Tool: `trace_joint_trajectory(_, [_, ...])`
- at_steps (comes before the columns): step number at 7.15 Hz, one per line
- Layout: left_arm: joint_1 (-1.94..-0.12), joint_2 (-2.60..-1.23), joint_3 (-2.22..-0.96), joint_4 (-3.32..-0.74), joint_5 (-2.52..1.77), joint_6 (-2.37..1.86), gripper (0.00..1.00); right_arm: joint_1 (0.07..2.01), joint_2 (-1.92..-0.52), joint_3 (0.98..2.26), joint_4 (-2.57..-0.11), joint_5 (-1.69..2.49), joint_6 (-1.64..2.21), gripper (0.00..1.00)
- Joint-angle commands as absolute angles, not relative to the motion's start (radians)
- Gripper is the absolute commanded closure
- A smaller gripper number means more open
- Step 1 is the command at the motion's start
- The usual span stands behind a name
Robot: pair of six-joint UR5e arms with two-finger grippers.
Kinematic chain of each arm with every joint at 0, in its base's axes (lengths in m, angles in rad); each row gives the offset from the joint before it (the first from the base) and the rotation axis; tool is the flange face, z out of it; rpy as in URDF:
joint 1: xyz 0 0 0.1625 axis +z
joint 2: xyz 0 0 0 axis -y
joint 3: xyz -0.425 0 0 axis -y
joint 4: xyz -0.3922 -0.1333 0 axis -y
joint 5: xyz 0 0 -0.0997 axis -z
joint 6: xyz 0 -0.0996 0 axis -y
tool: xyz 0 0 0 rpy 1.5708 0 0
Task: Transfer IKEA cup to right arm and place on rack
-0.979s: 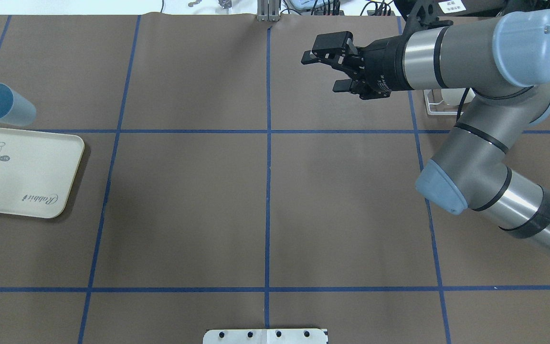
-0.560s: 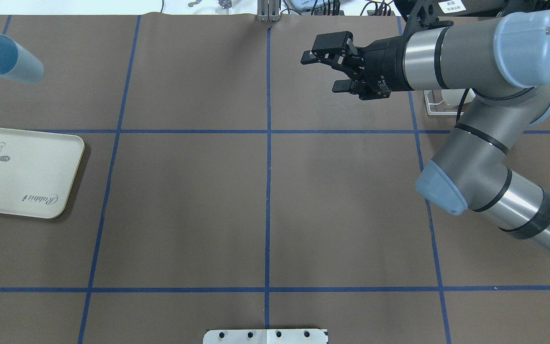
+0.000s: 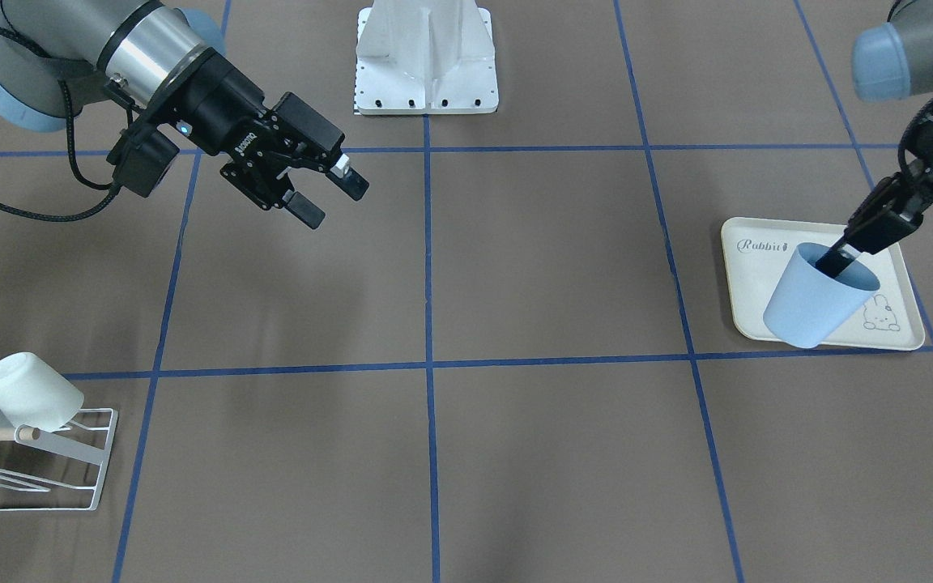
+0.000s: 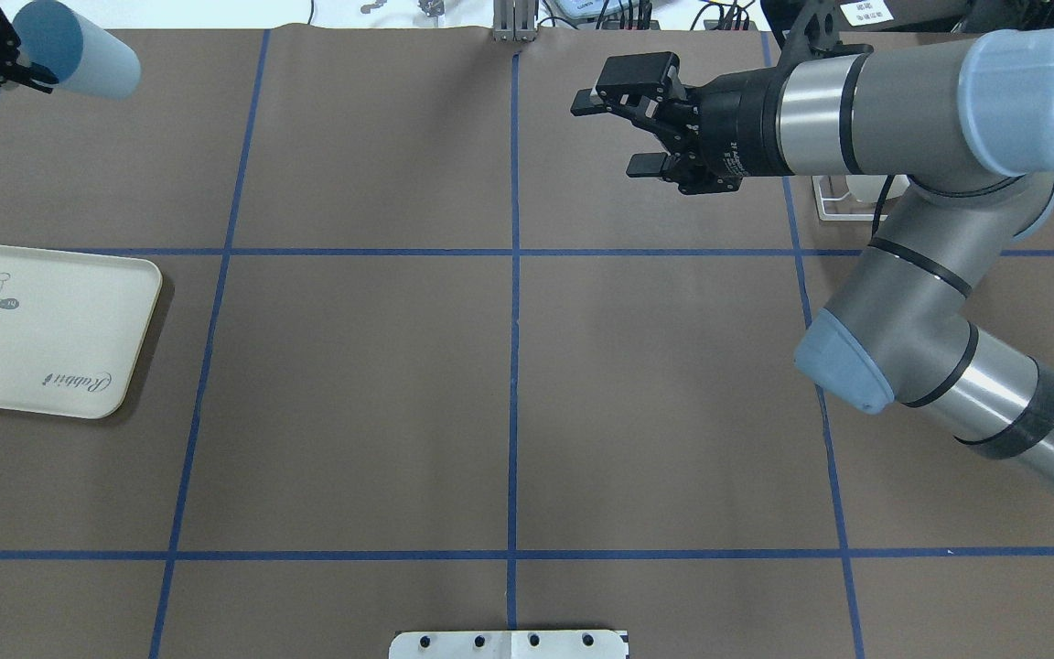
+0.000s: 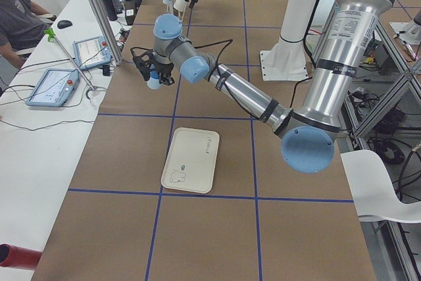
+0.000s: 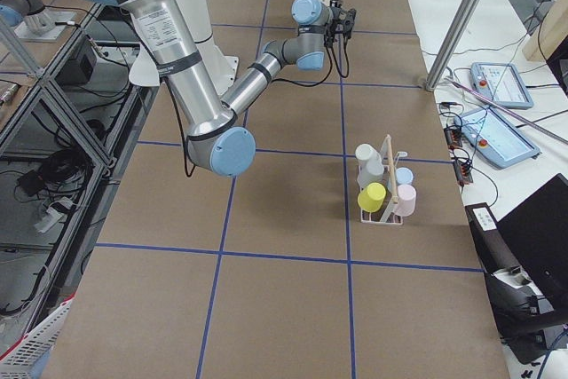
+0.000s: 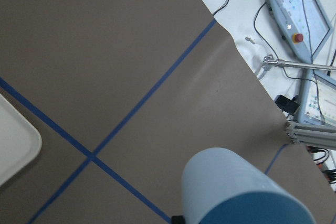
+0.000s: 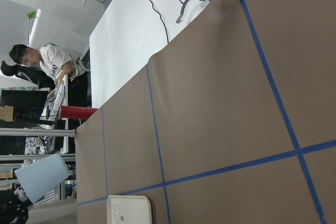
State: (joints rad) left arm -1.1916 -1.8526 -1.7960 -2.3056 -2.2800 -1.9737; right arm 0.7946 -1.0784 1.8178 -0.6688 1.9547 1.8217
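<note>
Judged the chief hazard a slip or swivel at the handover: pinched by one thin stretch of rim only, tilted, and liable to twist loose or drop if nudged off-line by incoming fingers. Risked, too, a clash of fingers from closing too near the giving grip. Held the pale blue tapered plastic cup (image 3: pixel 816 298) in the air in the black left gripper (image 3: pixel 845 253), clamped on the wall at the mouth, one finger inside and one outside, base pointing away. Hung beyond the far edge of the cream rectangular rabbit-print tray (image 4: pixel 42 357). Showed the black right gripper (image 4: pixel 607 135) spread wide and empty, well apart from the tray. Found the flat white wire rack (image 3: pixel 102 461) farther from the tray again, bearing other cups.
</note>
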Motion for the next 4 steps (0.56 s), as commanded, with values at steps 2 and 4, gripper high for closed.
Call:
trace_joint_trajectory(2, [-0.983,-1.853,-1.790,-2.676,-1.969,-2.422,1.00,0.750,-1.078,1.813,-0.568,1.954,1.951,0.00])
trace_joint_trajectory(4, [-0.872,-1.850,-1.799,-2.828,-1.760,-2.598,1.00,0.724,-1.078,1.812,-0.493,1.953,2.018,0.00])
